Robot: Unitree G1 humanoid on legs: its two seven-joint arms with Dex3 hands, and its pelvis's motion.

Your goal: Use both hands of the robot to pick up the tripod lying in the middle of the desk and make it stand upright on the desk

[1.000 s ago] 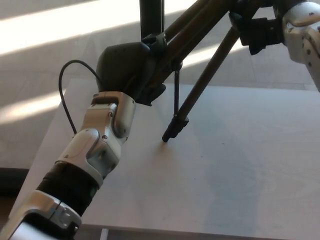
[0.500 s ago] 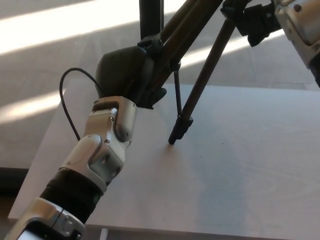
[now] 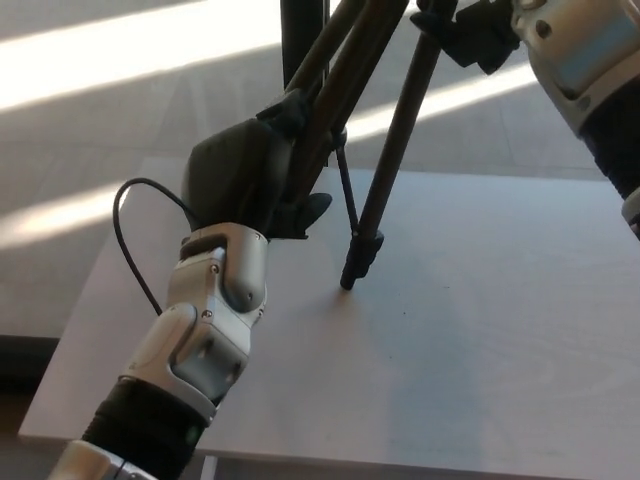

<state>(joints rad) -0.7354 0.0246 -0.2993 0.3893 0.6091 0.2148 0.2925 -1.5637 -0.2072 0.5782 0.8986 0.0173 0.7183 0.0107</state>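
While the left hand (image 3: 245, 175) stays clamped round two folded legs of the tripod (image 3: 385, 170), the right hand (image 3: 478, 30), closed on the third leg up near the top edge of view, has swung that leg steeper over the last second. Its foot is now planted on the desk (image 3: 500, 350) near the middle of view. Nearly upright, I'd say, but the other legs still need spreading!
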